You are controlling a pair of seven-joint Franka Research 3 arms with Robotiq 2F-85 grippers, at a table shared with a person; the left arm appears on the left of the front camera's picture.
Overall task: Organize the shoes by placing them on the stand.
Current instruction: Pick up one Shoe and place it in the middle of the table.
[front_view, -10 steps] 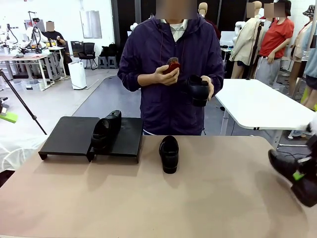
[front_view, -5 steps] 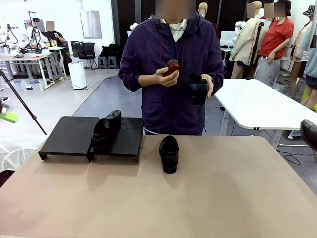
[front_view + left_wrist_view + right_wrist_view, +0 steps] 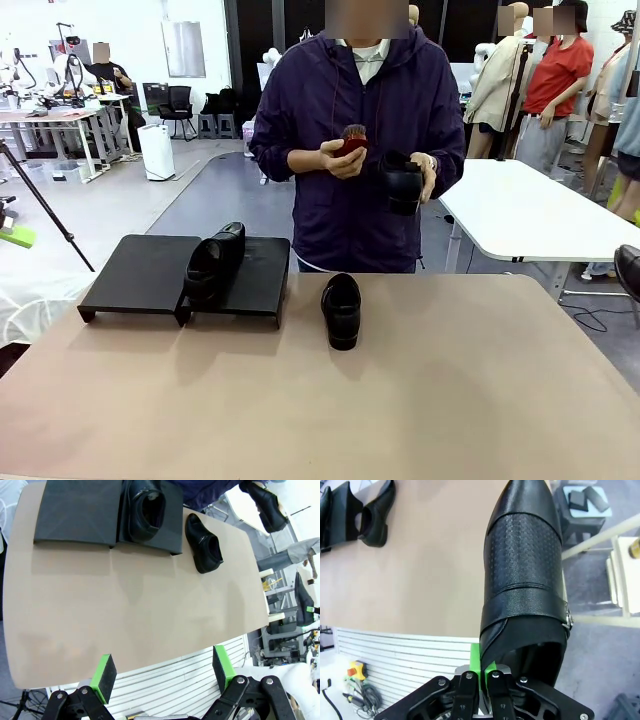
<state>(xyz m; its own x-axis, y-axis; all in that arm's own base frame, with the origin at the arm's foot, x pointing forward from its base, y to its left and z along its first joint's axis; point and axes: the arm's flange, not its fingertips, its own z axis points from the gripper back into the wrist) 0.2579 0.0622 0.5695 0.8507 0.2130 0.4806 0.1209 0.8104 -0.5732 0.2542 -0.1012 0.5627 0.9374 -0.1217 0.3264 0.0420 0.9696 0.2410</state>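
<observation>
Right gripper clamped a shoe by its collar, mid-frame; left gripper hung agape; the shoe would best land sole-down on the stand, bare panel at centre-left.

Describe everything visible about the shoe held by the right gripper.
The shoe is black leather: a smooth glossy toe, a pebbled band across the vamp, and a plain strap with a small metal buckle at one side. Its opening faces the wrist camera. The shut right gripper pinches its collar rim between green pads; nothing else touches it. It hangs in the air beside the table.
</observation>
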